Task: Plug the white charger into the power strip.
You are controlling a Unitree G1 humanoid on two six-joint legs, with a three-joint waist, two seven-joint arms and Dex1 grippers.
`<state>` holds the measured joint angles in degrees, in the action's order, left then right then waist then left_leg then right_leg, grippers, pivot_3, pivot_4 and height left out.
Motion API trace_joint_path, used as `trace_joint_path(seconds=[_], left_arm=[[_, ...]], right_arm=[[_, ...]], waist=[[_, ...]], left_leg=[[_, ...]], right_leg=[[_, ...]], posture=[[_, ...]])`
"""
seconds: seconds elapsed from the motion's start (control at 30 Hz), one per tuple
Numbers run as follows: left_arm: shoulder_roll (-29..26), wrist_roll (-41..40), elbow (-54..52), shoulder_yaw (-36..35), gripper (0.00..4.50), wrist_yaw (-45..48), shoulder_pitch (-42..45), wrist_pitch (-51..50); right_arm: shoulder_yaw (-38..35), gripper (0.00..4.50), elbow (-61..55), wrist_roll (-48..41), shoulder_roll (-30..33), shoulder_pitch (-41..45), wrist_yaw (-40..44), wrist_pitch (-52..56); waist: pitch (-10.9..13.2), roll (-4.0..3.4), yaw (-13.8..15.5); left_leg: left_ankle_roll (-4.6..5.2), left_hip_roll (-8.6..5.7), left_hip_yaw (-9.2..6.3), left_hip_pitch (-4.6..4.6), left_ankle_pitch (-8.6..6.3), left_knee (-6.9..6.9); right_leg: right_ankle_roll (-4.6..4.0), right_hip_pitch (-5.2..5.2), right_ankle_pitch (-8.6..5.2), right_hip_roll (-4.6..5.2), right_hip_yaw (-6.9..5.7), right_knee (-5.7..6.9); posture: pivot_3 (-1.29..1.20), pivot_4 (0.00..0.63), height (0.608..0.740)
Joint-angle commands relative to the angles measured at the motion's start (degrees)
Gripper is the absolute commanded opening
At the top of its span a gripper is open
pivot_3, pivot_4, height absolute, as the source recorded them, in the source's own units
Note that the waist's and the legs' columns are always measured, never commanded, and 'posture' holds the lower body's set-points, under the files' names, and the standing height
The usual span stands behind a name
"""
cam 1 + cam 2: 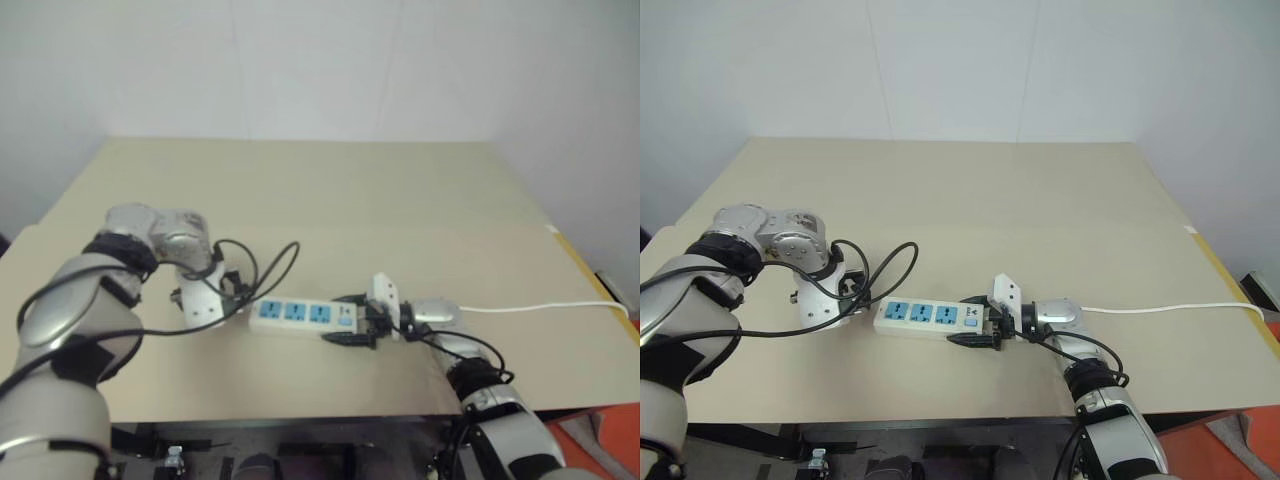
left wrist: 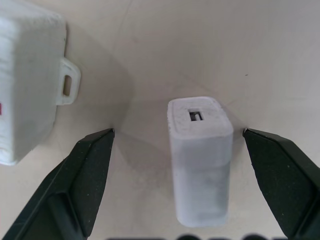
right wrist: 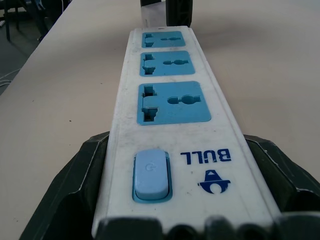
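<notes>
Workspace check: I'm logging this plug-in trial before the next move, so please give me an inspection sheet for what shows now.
Surface: plain beige tabletop, bare apart from the job's things.
Job's things: small white rectangular charger stands on the table; long white power strip with three blue sockets lies flat, all sockets vacant.
Clutter: nothing seen.
Grippers: left pincer open, black fingers either side of the charger, not touching it; right pincer clamps the strip's switch end.
Cables: thin white cord runs from the strip toward the table's right edge; black robot cables loop beside the left wrist.
Surroundings: pale wall behind.
</notes>
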<state>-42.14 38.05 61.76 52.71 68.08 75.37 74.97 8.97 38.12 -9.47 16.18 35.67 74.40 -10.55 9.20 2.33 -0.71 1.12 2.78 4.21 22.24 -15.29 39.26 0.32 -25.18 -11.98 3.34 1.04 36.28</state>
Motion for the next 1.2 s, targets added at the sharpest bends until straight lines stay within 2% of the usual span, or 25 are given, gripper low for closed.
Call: trace_joint_path(seconds=[0.03, 0.4, 0.63, 0.77, 0.83, 0.97, 1.07, 1.2], left_arm=[[-0.03, 0.56, -0.61, -0.97, 4.50, -0.24, -0.27, 0.39], [-0.13, -2.48, -0.31, -0.96, 1.01, 3.31, -0.51, 1.48], [-1.03, -10.28, -1.77, -2.14, 1.00, 9.21, -2.12, 0.77], [-0.87, -23.47, -3.77, -9.41, 1.00, 11.87, -4.95, -6.44], [-1.08, -32.65, -6.87, -13.83, 1.00, 16.77, -7.20, -13.40], [-1.31, -45.64, -14.30, -21.44, 1.00, 23.77, -11.54, -26.05], [-0.96, -53.01, -21.19, -27.40, 1.00, 23.89, -15.17, -38.56], [-0.46, -56.89, -28.65, -33.17, 1.00, 22.67, -17.88, -51.72]], right_arm=[[-0.27, 3.44, -0.95, -0.02, 0.94, -0.60, -0.47, 0.79], [-0.22, 3.44, -0.58, 0.27, 1.13, -0.49, -1.12, 0.46], [-0.15, 3.44, -0.18, 0.40, 1.01, -0.37, -1.37, 0.24], [-0.10, 3.44, -0.35, 0.42, 1.06, -0.63, -1.35, 0.15], [-0.03, 3.44, -0.36, 0.46, 1.13, -0.90, -1.27, -0.03], [0.19, 3.44, -0.19, 0.54, 1.25, -1.14, -1.06, -0.30], [0.30, 3.44, 0.05, 0.58, 1.17, -1.10, -1.03, -0.47], [0.41, 3.44, 0.65, 0.68, 0.87, -0.67, -1.17, -0.70]], waist=[[0.00, 0.00, 0.00], [0.00, 0.00, 0.00], [0.00, 0.00, -0.02], [0.00, 0.00, -0.03], [0.00, 0.00, -0.07], [0.00, -0.01, -0.07], [0.00, -0.01, -0.13], [0.00, -0.01, -0.16]], left_leg=[[0.00, 0.00, 0.00, 0.00, 0.00, 0.00], [0.00, -0.01, 0.00, 0.00, 0.00, 0.05], [0.00, -0.01, 0.00, -0.01, 0.00, 0.08], [0.00, 0.00, -0.01, 0.00, 0.00, 0.14], [0.00, 0.02, -0.04, 0.03, 0.00, 0.21], [0.08, 0.04, -0.07, 0.06, -0.05, 0.52], [0.08, 0.03, -0.10, 0.05, -0.05, 0.57], [0.08, 0.03, -0.17, 0.06, -0.05, 0.57]], right_leg=[[0.00, 0.00, 0.00, 0.00, 0.00, 0.00], [0.02, 0.02, 0.02, 0.01, 0.00, 0.03], [0.02, 0.02, 0.02, 0.01, 0.01, 0.05], [0.02, 0.02, 0.02, 0.02, 0.01, 0.09], [0.02, 0.02, 0.02, 0.02, -0.02, 0.12], [0.04, 0.01, 0.00, 0.02, -0.03, 0.44], [0.04, 0.03, 0.00, 0.02, -0.03, 0.48], [0.04, 0.03, 0.00, 0.00, -0.04, 0.48]], posture=[[0.00, 0.150, 0.740], [0.00, 0.150, 0.740], [0.00, 0.150, 0.740], [0.00, 0.150, 0.740], [0.00, 0.150, 0.740], [0.00, 0.150, 0.740], [0.00, 0.150, 0.740], [0.00, 0.150, 0.740]])
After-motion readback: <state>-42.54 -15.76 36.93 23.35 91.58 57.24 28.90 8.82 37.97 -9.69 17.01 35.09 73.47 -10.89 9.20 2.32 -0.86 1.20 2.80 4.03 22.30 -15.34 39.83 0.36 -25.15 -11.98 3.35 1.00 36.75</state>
